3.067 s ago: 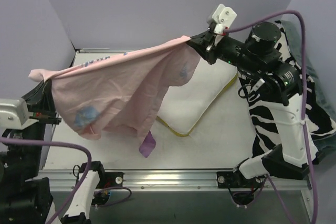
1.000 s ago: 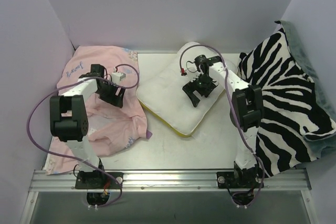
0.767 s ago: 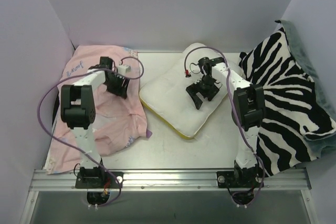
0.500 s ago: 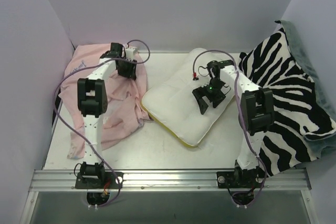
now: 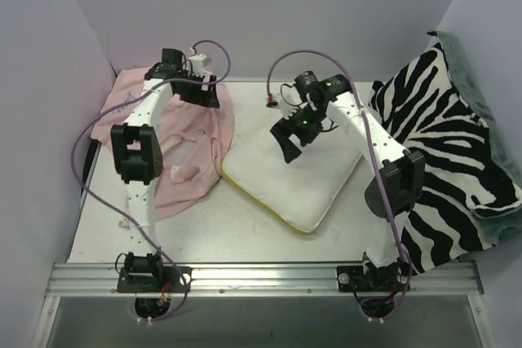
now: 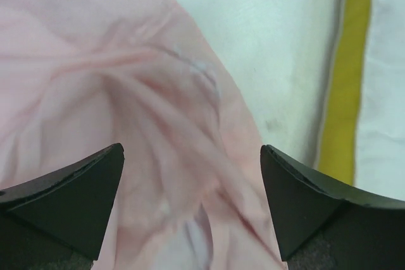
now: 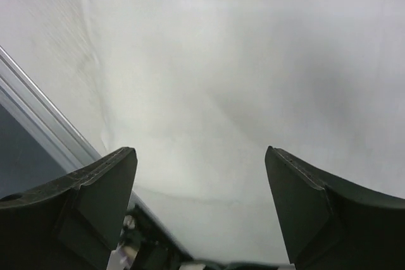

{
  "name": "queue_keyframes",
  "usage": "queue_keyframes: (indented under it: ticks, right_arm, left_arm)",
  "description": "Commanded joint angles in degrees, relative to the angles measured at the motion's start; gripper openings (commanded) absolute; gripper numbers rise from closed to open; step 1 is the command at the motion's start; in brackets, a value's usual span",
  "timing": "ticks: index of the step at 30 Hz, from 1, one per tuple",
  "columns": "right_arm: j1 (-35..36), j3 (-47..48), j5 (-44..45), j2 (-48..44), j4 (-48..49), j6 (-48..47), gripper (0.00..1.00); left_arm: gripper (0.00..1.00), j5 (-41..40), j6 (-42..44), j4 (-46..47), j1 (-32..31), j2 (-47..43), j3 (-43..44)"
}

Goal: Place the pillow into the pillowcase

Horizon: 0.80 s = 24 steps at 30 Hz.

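The pillow [image 5: 303, 181], white with a yellow band along its near-left edge, lies flat mid-table. The pillowcase [image 5: 175, 148] lies crumpled at the back left, pale pink side up. My left gripper [image 5: 207, 94] hovers open over the pillowcase's far right corner. In the left wrist view its jaws [image 6: 192, 150] stand wide apart above wrinkled pink pillowcase [image 6: 126, 93], with the pillow's yellow band [image 6: 347, 86] to the right. My right gripper [image 5: 288, 136] is open over the pillow's far left part. The right wrist view shows white pillow [image 7: 240, 61] between its spread jaws [image 7: 201, 151].
A zebra-striped blanket [image 5: 444, 144] is heaped against the right wall. Purple walls close in the back and both sides. A metal rail [image 5: 261, 277] runs along the table's near edge by the arm bases.
Three seconds ago both grippers held the pillowcase stretched in the air; it now lies on the table. In the last second the left gripper moved toward the back wall and the right toward the pillow's far left.
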Motion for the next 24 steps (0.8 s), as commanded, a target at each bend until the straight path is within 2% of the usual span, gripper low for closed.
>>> queue_keyframes:
  ticks: [1, 2, 4, 6, 9, 13, 15, 17, 20, 22, 24]
  right_arm:
    - [4.13, 11.24, -4.33, 5.72, -0.86, 3.06, 0.85]
    - [5.53, 17.28, -6.08, 7.66, -0.86, 4.46, 0.82]
    - [6.77, 22.59, -7.41, 13.37, -0.34, 8.33, 0.78]
    - [8.44, 29.16, -7.42, 18.54, 0.98, 12.71, 0.68]
    - [9.59, 32.62, -3.92, 22.86, 6.24, 18.17, 0.66]
    - [9.50, 30.61, 2.06, 24.90, 18.70, 29.32, 0.72]
    - [9.77, 29.91, 5.22, 26.04, 22.76, 31.71, 0.73]
    - [10.12, 30.52, 4.72, 27.53, 26.73, 31.90, 0.75]
    - [10.91, 31.14, 6.98, 31.05, 26.04, 29.89, 0.68]
    - [10.65, 27.90, 12.67, 31.58, 23.94, 28.92, 0.62]
    - [8.81, 23.94, 14.55, 32.54, 20.17, 25.59, 0.54]
  left_arm:
    - [0.97, 4.10, 5.95, -6.40, 5.85, -17.10, -5.53]
    - [0.97, 3.92, 7.53, -7.21, 8.30, -19.21, -8.33]
    - [0.97, 4.79, 10.08, -10.11, 14.28, -24.05, -15.17]
    - [0.95, 4.44, 13.59, -11.52, 17.98, -27.38, -19.24]
    - [0.92, 7.08, 19.92, -14.86, 23.17, -30.73, -26.71]
    - [0.90, 7.78, 24.59, -14.87, 23.71, -34.34, -35.42]
    - [0.89, 7.52, 23.89, -13.56, 23.88, -34.78, -38.76]
    - [0.88, 5.60, 22.84, -11.89, 23.88, -34.87, -41.05]
    - [0.85, -0.55, 22.92, -9.42, 24.06, -33.65, -43.60]
    - [0.84, -1.09, 23.62, -9.15, 24.94, -33.20, -44.48]
    - [0.84, -0.66, 24.33, -8.72, 25.64, -33.55, -45.01]
